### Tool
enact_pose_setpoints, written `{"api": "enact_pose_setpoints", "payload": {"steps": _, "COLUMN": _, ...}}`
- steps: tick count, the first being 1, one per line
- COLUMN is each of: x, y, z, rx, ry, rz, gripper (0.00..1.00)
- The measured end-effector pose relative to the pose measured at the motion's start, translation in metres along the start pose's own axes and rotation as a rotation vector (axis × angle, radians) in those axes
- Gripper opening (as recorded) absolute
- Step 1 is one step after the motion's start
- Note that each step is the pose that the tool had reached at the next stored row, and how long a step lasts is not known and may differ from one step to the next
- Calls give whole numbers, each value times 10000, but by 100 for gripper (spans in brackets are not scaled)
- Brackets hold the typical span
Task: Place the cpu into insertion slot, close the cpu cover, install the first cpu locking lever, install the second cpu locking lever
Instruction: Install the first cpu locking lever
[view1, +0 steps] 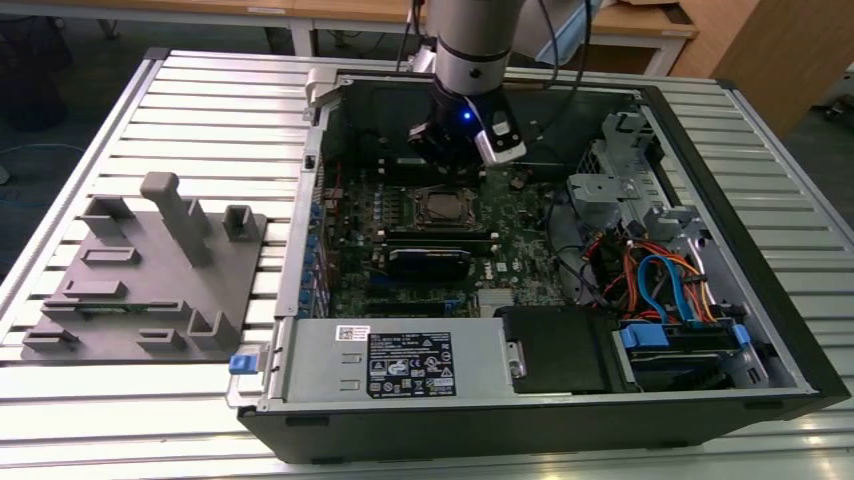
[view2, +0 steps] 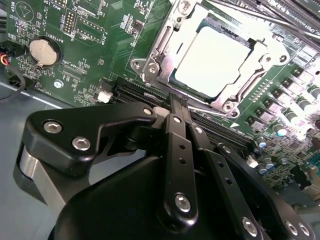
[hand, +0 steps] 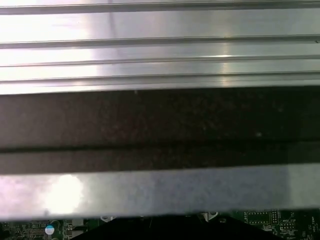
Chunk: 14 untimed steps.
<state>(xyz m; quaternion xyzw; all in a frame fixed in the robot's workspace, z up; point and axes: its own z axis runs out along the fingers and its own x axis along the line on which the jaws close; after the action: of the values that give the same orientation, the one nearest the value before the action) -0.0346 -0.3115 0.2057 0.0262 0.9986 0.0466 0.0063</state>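
Gripper (view2: 177, 107) clenched, holding nothing, beside cpu cover (view2: 165, 55) (cpu (view2: 212, 60) seated); a sideways slip could scrape the board.

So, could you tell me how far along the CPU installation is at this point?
The cpu already sits in the insertion slot with the cpu cover down around it. The gripper, fingers together and holding nothing, is at the cover's edge. Whether either locking lever is latched cannot be told.

You see an open computer case (view1: 747, 400) on a slatted metal table (view1: 174, 90); a grey fixture tray (view1: 134, 290) lies beside it; a coin battery (view2: 42, 51) sits on the green motherboard (view2: 90, 60).
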Motion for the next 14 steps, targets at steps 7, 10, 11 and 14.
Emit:
{"api": "enact_pose_setpoints", "payload": {"steps": 7, "x": -7, "y": -4, "z": 51, "rx": -1, "ry": -1, "rz": 5, "gripper": 10}}
{"api": "enact_pose_setpoints", "payload": {"steps": 10, "x": -9, "y": -6, "z": 68, "rx": 0, "ry": -1, "rz": 6, "gripper": 10}}
{"api": "enact_pose_setpoints", "payload": {"steps": 11, "x": -10, "y": -6, "z": 72, "rx": 1, "ry": 0, "rz": 6, "gripper": 10}}
{"api": "enact_pose_setpoints", "payload": {"steps": 14, "x": -14, "y": -7, "z": 75, "rx": 2, "ry": 1, "rz": 6, "gripper": 10}}
